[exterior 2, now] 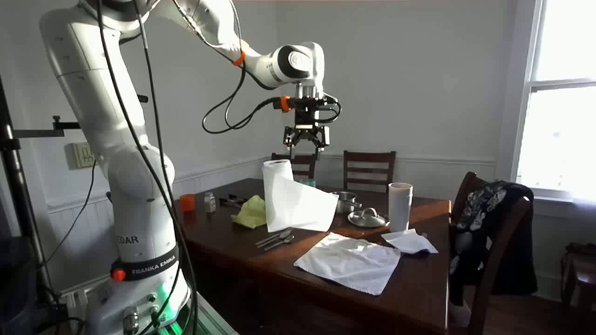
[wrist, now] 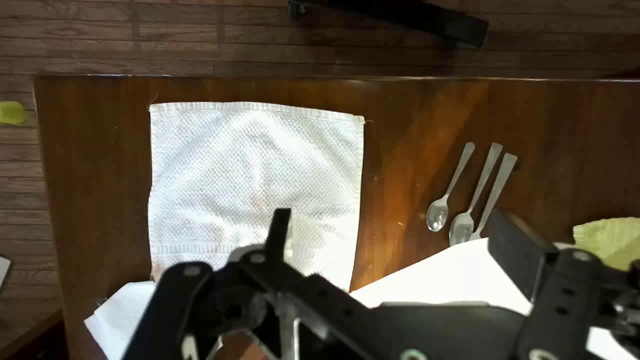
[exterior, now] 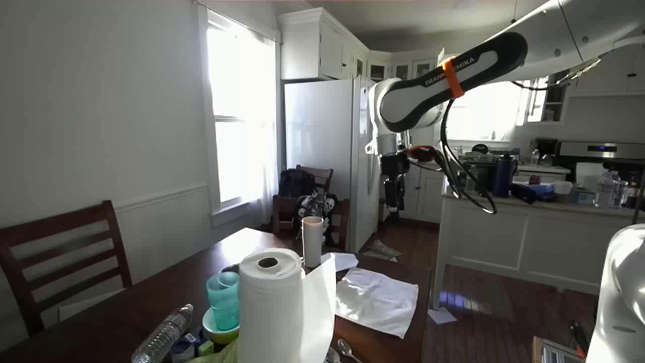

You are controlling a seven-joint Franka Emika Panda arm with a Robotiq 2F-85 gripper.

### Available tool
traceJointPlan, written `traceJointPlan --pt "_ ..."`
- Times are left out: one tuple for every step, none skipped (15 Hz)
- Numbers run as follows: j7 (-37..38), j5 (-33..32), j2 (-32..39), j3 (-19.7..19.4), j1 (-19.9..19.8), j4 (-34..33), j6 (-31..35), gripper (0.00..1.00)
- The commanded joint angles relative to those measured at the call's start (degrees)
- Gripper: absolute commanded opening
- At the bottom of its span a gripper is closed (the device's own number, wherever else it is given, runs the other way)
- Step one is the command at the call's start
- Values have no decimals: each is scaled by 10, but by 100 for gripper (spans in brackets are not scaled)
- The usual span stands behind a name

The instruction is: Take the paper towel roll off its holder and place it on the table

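The white paper towel roll [exterior: 269, 307] stands upright on the dark wooden table [exterior: 151, 285], with a loose sheet hanging to one side. It also shows upright in an exterior view [exterior 2: 279, 197]. Its core looks hollow from above; any holder is hidden or out of view. My gripper [exterior 2: 305, 153] is open and empty, well above the table. In an exterior view, my gripper [exterior: 395, 209] hangs beyond the roll and apart from it. In the wrist view, my gripper's fingers [wrist: 395, 227] are spread wide above a bright white sheet [wrist: 450, 280], which looks like the roll's loose sheet.
A white cloth [exterior 2: 351, 263], spoons [wrist: 462, 220], a pot [exterior 2: 345, 202], a lid [exterior 2: 368, 217] and a tall white cylinder [exterior 2: 399, 204] are on the table. Teal cups [exterior: 222, 297], a bottle [exterior: 164, 333] and a yellow-green cloth [exterior 2: 251, 211] are near the roll. Chairs [exterior 2: 369, 167] surround it.
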State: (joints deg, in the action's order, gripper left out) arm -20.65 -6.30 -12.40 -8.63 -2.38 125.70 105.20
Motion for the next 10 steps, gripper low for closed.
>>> traceJointPlan --pt "-1 1 0 5 -6 -1 -1 100" --pt "-1 1 0 5 -6 -1 -1 100" --pt "-1 1 0 5 -6 -1 -1 100" --pt "-1 1 0 5 -6 -1 -1 100" --pt "-1 1 0 5 -6 -1 -1 100" --pt "-1 1 0 5 -6 -1 -1 100" --pt "-6 9 14 8 -1 -15 -10 100" --pt "-8 28 34 17 11 -37 -7 100" --pt "-2 40 44 22 15 -49 -11 100" --pt "9 62 66 37 29 -75 -22 100"
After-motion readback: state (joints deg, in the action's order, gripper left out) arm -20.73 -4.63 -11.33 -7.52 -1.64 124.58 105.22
